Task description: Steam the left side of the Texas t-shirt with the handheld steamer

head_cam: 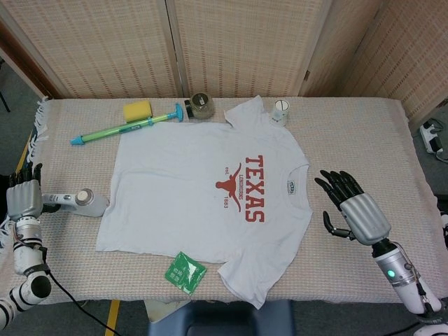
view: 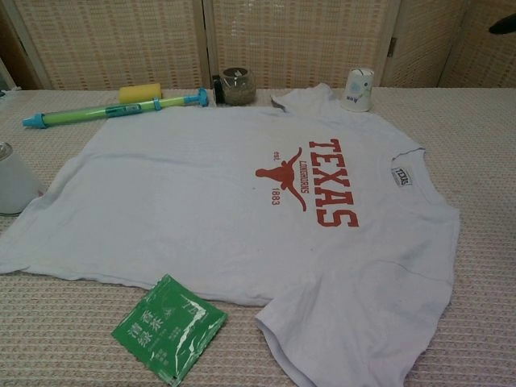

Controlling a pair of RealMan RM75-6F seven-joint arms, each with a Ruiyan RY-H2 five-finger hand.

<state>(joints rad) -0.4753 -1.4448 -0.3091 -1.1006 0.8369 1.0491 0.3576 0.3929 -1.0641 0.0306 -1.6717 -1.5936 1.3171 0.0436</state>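
Observation:
The white t-shirt point(head_cam: 203, 189) with the red TEXAS print lies flat mid-table, collar to the right; the chest view shows it too point(view: 201, 201). The white handheld steamer point(head_cam: 82, 203) lies on the cloth just left of the shirt's hem, and its head shows at the chest view's left edge point(view: 14, 181). My left hand point(head_cam: 24, 199) is at the handle's outer end with its fingers stretched out, and none is seen around the handle. My right hand point(head_cam: 353, 213) hovers open to the right of the collar, clear of the shirt.
A green packet point(head_cam: 185, 271) lies at the front edge below the shirt. Along the back are a green-and-blue tube point(head_cam: 129, 126), a yellow sponge point(head_cam: 137, 110), a jar point(head_cam: 201, 105) and a white cup point(head_cam: 281, 110). A folding screen stands behind the table.

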